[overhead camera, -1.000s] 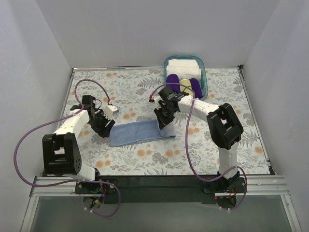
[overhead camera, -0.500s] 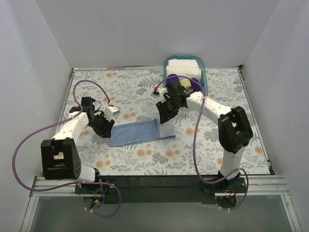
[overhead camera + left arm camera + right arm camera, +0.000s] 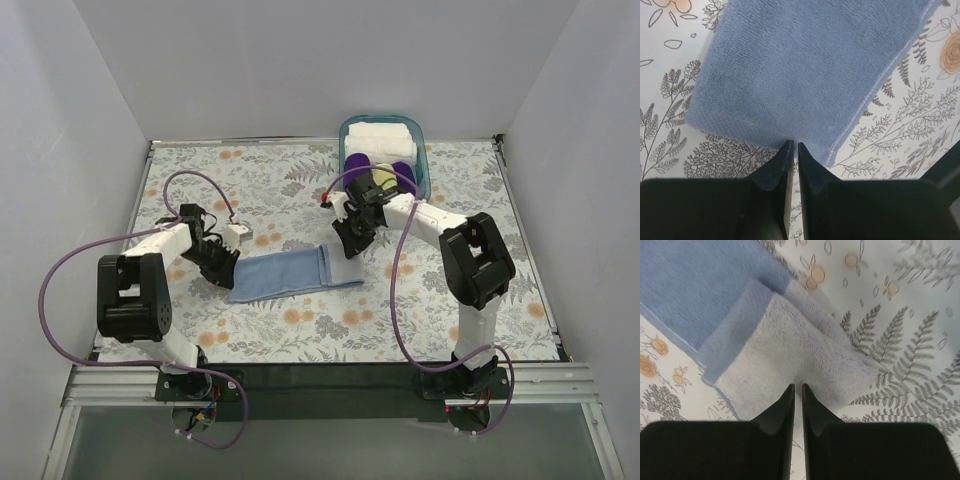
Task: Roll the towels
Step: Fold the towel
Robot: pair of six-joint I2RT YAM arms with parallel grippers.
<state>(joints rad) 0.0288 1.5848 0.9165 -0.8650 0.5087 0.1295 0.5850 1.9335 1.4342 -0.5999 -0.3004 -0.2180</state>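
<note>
Progress is slight: your left claw (image 3: 793, 144) closes at the 9 o'clock end and your right claw (image 3: 796, 386) hovers over the 3 o'clock end of the blue towel (image 3: 285, 273), which lies unrolled.

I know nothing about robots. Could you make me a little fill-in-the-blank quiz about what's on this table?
1. The towel spread on the table is light ____.
2. In the overhead view, the towel's folded-over end is on the ____ side.
3. The basket at the back holds white towels, a yellow roll and rolls coloured ____.

Missing words: blue; right; purple.
</note>
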